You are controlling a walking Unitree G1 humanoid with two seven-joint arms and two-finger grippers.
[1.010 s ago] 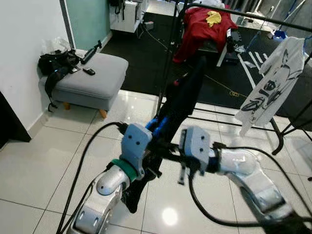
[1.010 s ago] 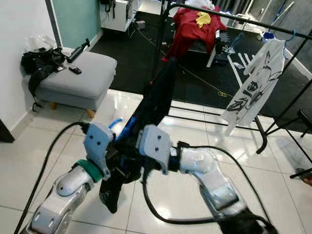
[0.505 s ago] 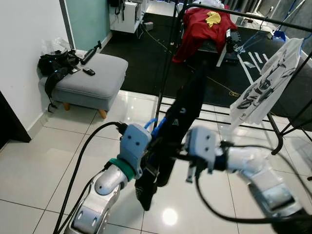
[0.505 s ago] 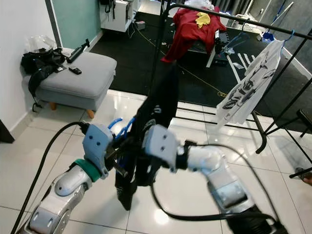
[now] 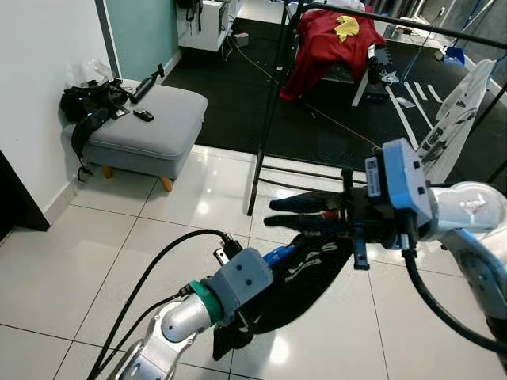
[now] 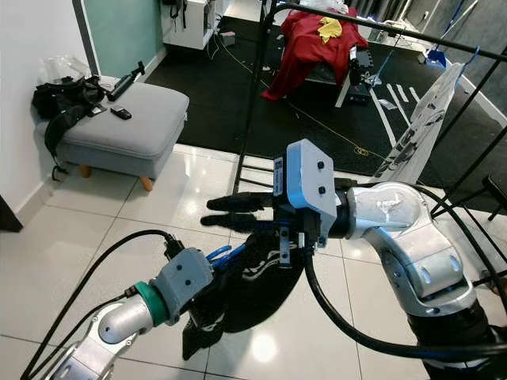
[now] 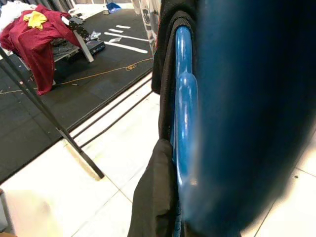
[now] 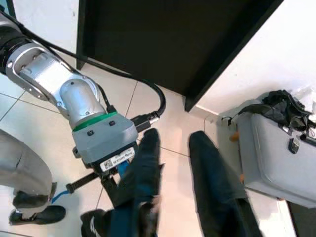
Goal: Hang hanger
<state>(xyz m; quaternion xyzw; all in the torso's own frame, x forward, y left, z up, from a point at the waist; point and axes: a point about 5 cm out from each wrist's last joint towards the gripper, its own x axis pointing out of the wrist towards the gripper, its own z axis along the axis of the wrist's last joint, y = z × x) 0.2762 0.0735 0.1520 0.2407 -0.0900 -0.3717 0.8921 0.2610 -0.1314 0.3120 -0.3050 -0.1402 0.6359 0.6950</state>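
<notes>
Hanger (image 7: 183,118), blue and draped with a black garment (image 5: 305,273), sits pinched in the left gripper (image 5: 273,257), low over the tiles so the cloth hangs free. At its one o'clock the right gripper (image 5: 287,214) hovers, fingers spread and empty. The clothes rail (image 5: 269,119) stands at twelve o'clock, awaiting the hook.

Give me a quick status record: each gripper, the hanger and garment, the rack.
left gripper: low in front, shut on the blue hanger
black garment: draped on the hanger, hanging above the tile floor
right gripper: jaws open, pointing to the robot's left above the garment, holding nothing
clothes rack: ahead, bar at top, a white printed shirt hanging on it
hanger on rack: not yet
</notes>
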